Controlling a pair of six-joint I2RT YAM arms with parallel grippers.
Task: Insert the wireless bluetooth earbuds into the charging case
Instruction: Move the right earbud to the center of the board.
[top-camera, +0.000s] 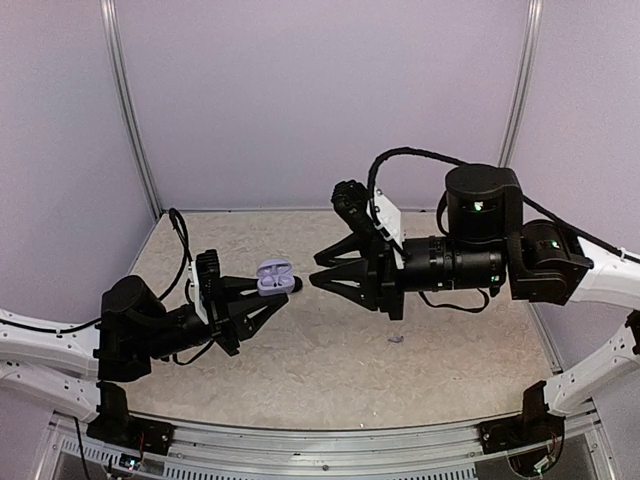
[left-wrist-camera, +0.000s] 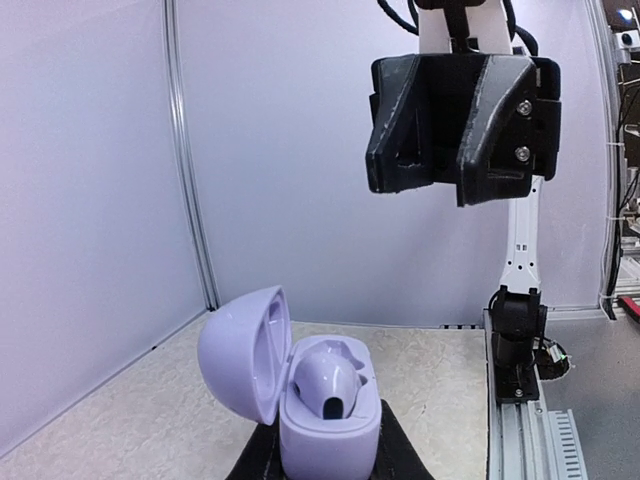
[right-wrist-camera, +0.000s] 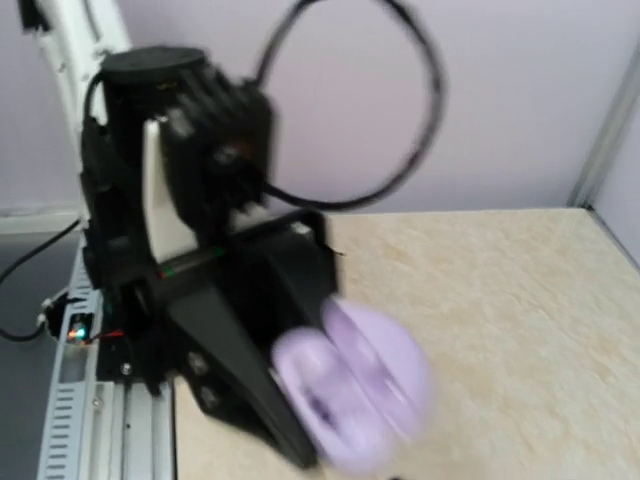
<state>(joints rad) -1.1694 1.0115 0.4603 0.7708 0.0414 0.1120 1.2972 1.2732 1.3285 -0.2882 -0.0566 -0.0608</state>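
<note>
The left gripper (top-camera: 282, 287) reaches out well above the tabletop (top-camera: 330, 370) and is clenched on the charging case (left-wrist-camera: 330, 430), whose base is pinched at the very ends of its fingers (left-wrist-camera: 400, 462). The case is open. In the left wrist view its lid (left-wrist-camera: 235, 350) is swung to the left of the base and stands nearly upright, with its hollow side turned right toward the base. The base's opening faces up, and the opened case's long axis runs along that gripper's fingers. One of the wireless bluetooth earbuds (left-wrist-camera: 322, 380) sits in a hollow of the base with its rounded body uppermost. Just past the case, facing the left gripper tip to tip, is the right gripper (top-camera: 314, 270). It lies roughly level and points left at the case, near it but not touching. Its jaws are a little parted and nothing shows between them. The right wrist view is blurred and gives only the lavender case against the black of the left gripper. Behind and below the right gripper, a tiny pale piece (top-camera: 396, 338) lies on the tabletop, too small to tell what it is.
</note>
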